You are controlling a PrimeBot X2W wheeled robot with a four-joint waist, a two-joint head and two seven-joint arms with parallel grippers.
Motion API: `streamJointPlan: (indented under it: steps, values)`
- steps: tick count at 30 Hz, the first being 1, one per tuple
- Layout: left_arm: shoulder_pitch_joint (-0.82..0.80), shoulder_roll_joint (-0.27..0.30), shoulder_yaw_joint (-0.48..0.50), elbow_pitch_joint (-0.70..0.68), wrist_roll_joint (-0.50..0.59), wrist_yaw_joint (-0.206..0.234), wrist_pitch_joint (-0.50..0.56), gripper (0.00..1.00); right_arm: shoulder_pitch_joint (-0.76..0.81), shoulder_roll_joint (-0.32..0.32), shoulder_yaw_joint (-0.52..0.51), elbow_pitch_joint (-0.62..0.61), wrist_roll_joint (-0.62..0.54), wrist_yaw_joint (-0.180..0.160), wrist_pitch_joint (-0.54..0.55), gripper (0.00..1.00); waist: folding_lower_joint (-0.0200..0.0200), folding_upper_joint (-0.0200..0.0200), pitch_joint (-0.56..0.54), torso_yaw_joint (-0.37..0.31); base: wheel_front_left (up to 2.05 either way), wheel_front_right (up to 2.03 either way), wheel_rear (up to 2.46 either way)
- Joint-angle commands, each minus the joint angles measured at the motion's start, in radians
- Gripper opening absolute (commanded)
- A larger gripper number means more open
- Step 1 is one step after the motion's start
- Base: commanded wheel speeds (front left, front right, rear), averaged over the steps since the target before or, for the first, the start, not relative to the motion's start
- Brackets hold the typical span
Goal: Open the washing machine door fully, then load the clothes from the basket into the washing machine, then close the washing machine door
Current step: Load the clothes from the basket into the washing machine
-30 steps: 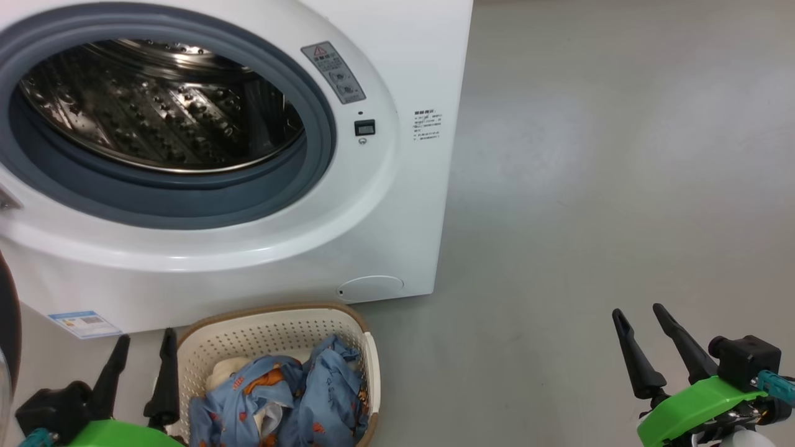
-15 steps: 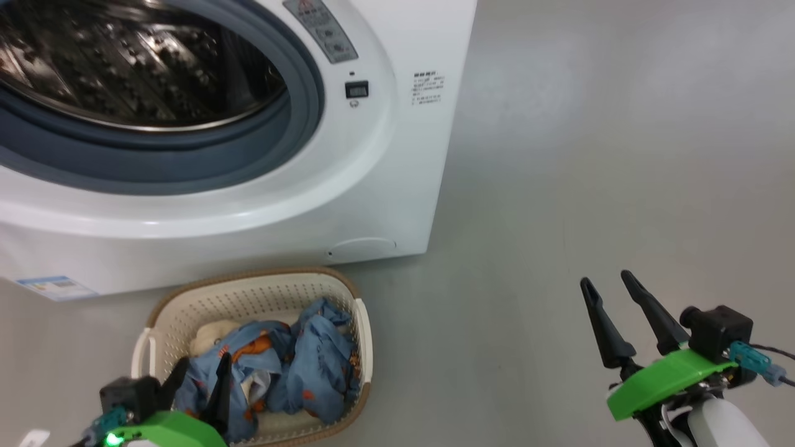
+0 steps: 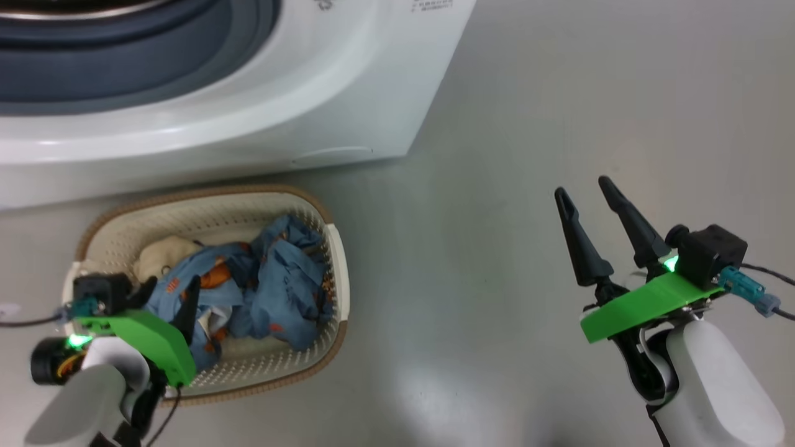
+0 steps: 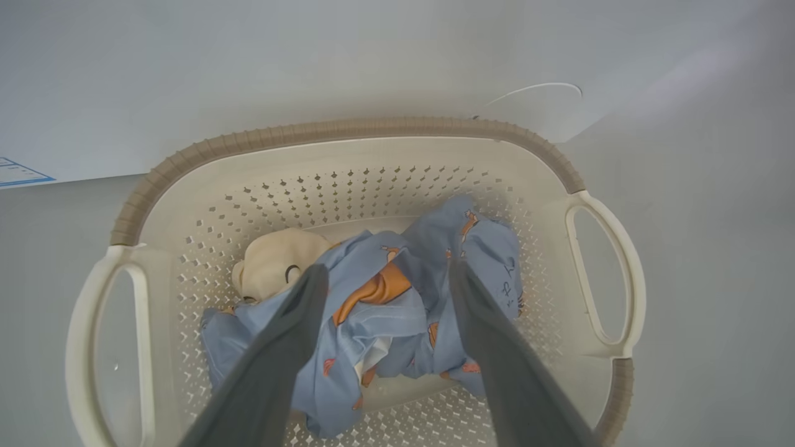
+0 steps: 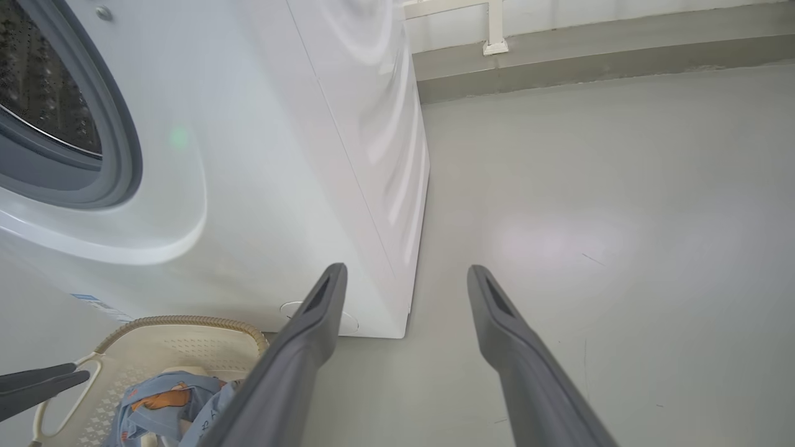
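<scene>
The cream perforated basket (image 3: 335, 261) with a brown rim stands on the floor in front of the washing machine (image 3: 261, 118), whose grey gasket (image 3: 155, 68) rings an open mouth. The light blue clothes (image 3: 279, 279) with orange bears and a bit of cream cloth (image 3: 158, 254) lie in the basket. My left gripper (image 3: 174, 280) hangs open just above the clothes (image 4: 481, 245), its fingers straddling the pile inside the basket (image 4: 348, 129). My right gripper (image 3: 582, 187) stands open over bare floor, right of the machine. The washing machine door is out of view.
Grey floor (image 3: 559, 93) spreads to the right of the machine and basket. In the right wrist view the machine's white side (image 5: 372, 124) runs back to a wall base (image 5: 590, 43); the steel drum (image 5: 43, 93) shows through the opening.
The head camera has tilted down, so the machine has slid up the picture. My left gripper has moved from beside the basket's left rim to over the clothes. Both grippers stay open.
</scene>
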Motion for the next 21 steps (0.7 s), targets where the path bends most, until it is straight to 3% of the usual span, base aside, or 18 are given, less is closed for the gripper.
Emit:
streamJointPlan:
  steps: [1,21]
  values:
    - [-0.021,0.046,0.012,0.008,-0.012,-0.002,-0.003,1.0,0.001,0.007,0.018,-0.027,-0.015,0.003,-0.012,1.0,-0.0001,-0.0001,0.08,-0.021,0.0,0.0,0.0]
    - [-0.194,0.116,-0.262,0.111,-0.158,-0.002,0.09,1.0,-0.077,0.029,0.038,-0.044,-0.027,0.003,-0.012,1.0,-0.0001,-0.0001,0.205,-0.044,0.0,0.0,0.0]
